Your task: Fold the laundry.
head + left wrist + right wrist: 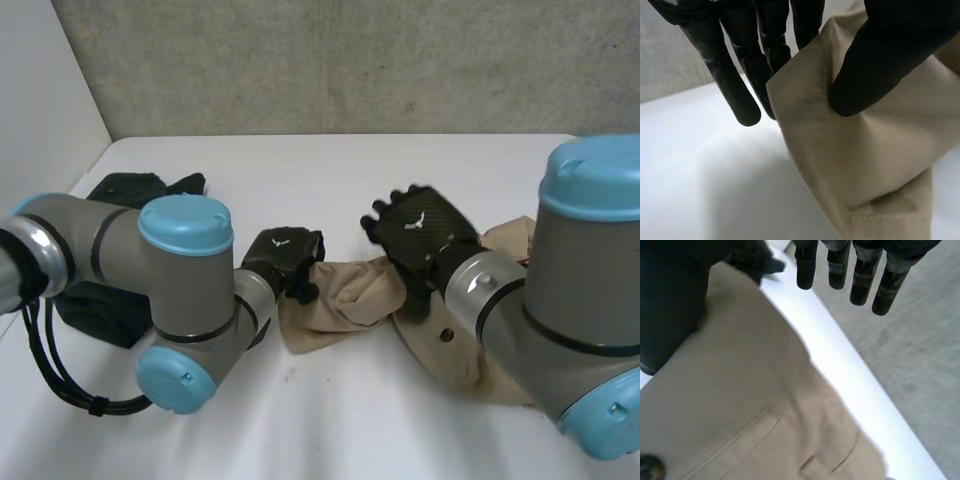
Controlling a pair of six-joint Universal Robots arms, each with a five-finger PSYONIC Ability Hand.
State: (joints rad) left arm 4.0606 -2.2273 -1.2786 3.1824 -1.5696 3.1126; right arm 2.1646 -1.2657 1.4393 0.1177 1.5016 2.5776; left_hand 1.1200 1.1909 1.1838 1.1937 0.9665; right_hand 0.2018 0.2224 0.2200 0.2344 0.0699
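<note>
Behind the white table [330,430] runs a grey concrete wall [350,60], and all the action is in the middle. A crumpled beige cotton garment [345,290] with a stitched pocket [742,437] and a dark button [649,469], trousers or shorts by the look of it, lies bunched on the tabletop between the two arms and runs on under the right one. The left hand [283,255] has the garment's left end, and up close the grip is clear: thumb [865,65] pressed on the front of a hemmed edge, fingers [740,85] backing it from behind, a proper pinch. The right hand [420,232] sits over the middle of the cloth, its fingers [840,270] straight and off the fabric, gripping nothing; its thumb lies by the cloth, and whether it touches I can't say. So I'd call this the opening of the fold: one end caught, garment not yet spread flat. Next, I reckon, the right hand needs a grip of its own further along the same edge, so the pair can draw the cloth taut and lay it smooth before any fold goes in. Off to the left a dark green heap of cloth [125,190] lies loose on the table. Both pieces rest straight on the bare surface, not in any basket or bin.
</note>
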